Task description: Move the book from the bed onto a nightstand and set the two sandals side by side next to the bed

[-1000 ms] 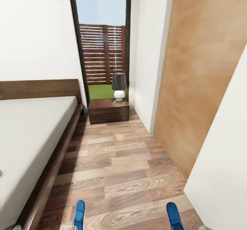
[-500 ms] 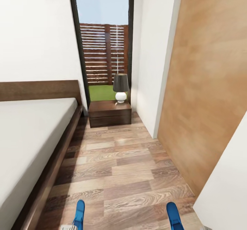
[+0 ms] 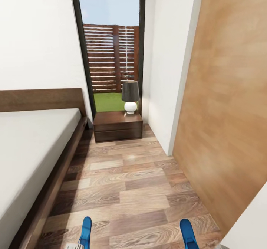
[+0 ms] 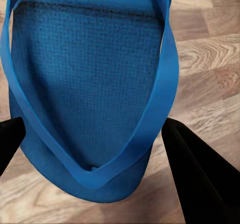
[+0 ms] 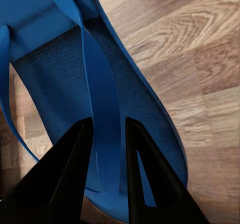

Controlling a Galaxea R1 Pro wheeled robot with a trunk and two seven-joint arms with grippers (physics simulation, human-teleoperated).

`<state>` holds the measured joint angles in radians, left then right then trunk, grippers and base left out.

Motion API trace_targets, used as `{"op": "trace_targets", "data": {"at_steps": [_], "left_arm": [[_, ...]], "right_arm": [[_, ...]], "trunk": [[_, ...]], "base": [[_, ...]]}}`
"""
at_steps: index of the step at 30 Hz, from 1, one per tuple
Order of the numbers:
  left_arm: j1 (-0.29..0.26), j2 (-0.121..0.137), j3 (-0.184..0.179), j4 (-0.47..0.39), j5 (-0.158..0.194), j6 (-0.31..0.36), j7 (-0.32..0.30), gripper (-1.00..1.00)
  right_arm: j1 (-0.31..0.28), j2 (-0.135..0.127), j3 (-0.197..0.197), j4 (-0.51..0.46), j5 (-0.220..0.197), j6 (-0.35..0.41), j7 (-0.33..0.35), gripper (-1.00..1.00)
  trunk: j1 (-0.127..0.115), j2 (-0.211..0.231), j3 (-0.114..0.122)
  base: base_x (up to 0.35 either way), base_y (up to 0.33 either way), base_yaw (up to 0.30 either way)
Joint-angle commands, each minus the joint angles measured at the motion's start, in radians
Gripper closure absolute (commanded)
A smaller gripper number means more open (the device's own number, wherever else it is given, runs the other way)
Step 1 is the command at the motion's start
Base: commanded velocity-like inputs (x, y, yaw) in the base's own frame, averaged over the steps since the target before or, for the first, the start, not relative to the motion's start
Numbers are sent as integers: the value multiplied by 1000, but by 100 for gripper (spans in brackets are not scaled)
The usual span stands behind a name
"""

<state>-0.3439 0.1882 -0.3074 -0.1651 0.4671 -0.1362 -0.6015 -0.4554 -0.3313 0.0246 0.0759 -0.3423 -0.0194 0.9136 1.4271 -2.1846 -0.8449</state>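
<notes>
Where plank floor (image 3: 141, 189) meets bed (image 3: 33, 148) and nightstand (image 3: 118, 125): right end effector (image 5: 107, 149) clamped on sandal strap (image 5: 100, 98), left end effector (image 4: 92, 144) perhaps apart.

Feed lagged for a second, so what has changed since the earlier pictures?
The whole head view shifted, so the camera moved: the nightstand and lamp sit slightly lower, less of the bed shows, and the white wall at lower right has mostly gone. Both sandals, left and right, stay put in view.
</notes>
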Motion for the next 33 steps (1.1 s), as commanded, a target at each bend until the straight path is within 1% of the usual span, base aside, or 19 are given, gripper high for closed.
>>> {"op": "trace_targets", "data": {"at_steps": [1, 26, 33], "left_arm": [[-1, 1, -7, 1, 5, -6, -3, 100], [-1, 1, -6, 1, 6, -6, -3, 100], [-1, 1, 4, 1, 6, -7, -3, 100]], "right_arm": [[-2, 0, 1, 3, -7, -1, 7, 100], [-2, 0, 1, 4, -7, -1, 7, 100], [-2, 0, 1, 4, -7, -1, 7, 100]], "trunk": [[0, 0, -1], [0, 0, -1], [0, 0, -1]], "base": [[325, 0, 0], [327, 0, 0], [328, 0, 0]]}}
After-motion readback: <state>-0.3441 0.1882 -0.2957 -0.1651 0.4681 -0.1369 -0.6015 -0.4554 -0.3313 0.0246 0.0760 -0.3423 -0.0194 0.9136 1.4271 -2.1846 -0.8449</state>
